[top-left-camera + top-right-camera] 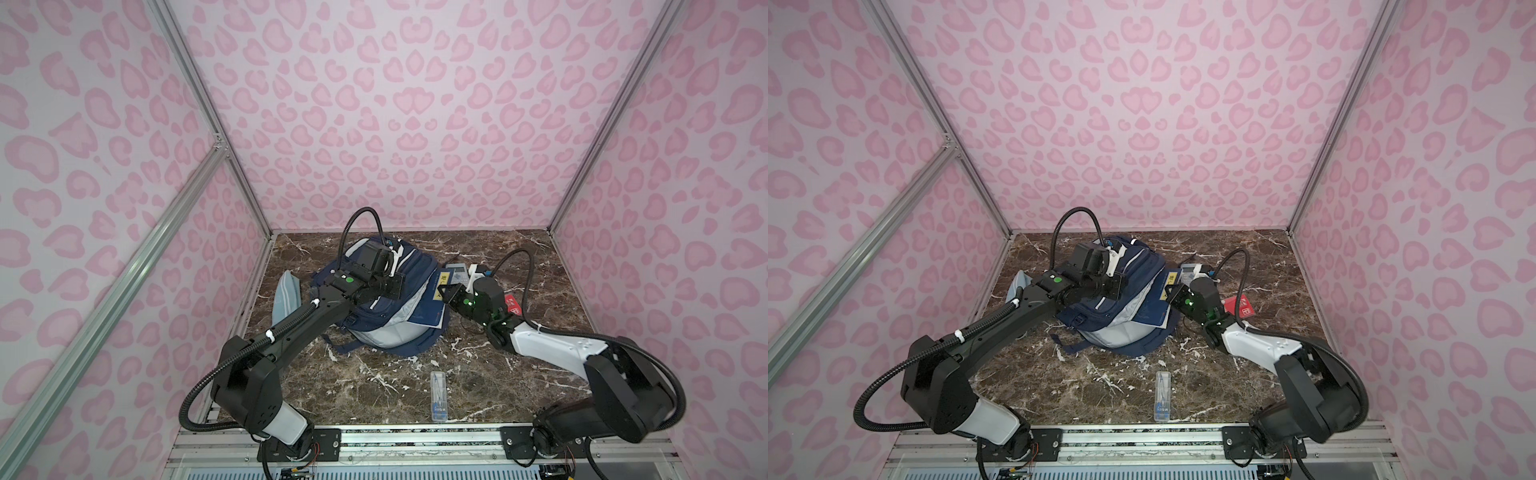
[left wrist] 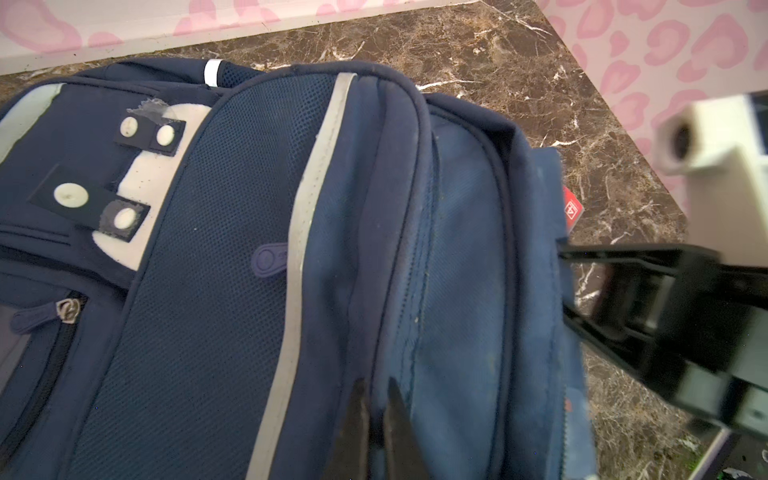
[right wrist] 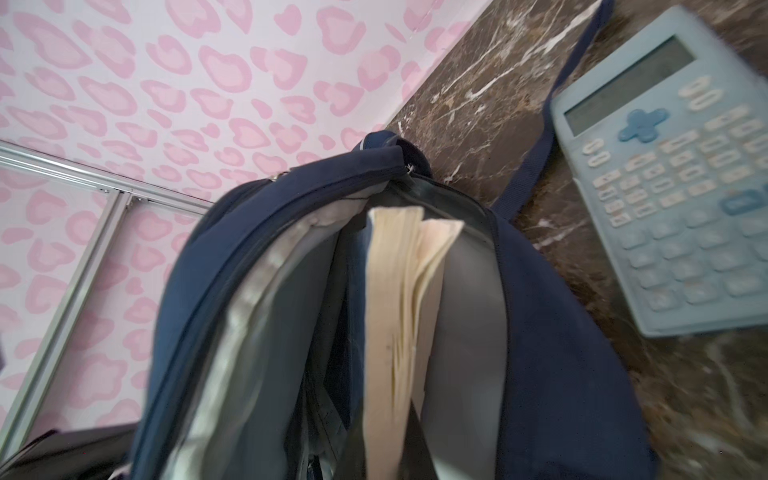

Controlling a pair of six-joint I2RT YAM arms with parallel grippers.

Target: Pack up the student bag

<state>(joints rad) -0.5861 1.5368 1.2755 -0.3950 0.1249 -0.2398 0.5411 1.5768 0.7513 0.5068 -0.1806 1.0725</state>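
Left fingers (image 2: 355,432) pinch a flap of the bag (image 2: 208,291), its mouth facing the worktop's (image 1: 374,395) right edge; right fingers (image 3: 419,449) clamp the book (image 3: 390,291), pointed lengthwise into it.

Marble tabletop (image 1: 374,386) carries a light-blue pouch (image 1: 286,297) at left, a clear plastic case (image 1: 439,395) near the front, and a calculator (image 3: 673,178) and a red packet (image 1: 512,304) at right.
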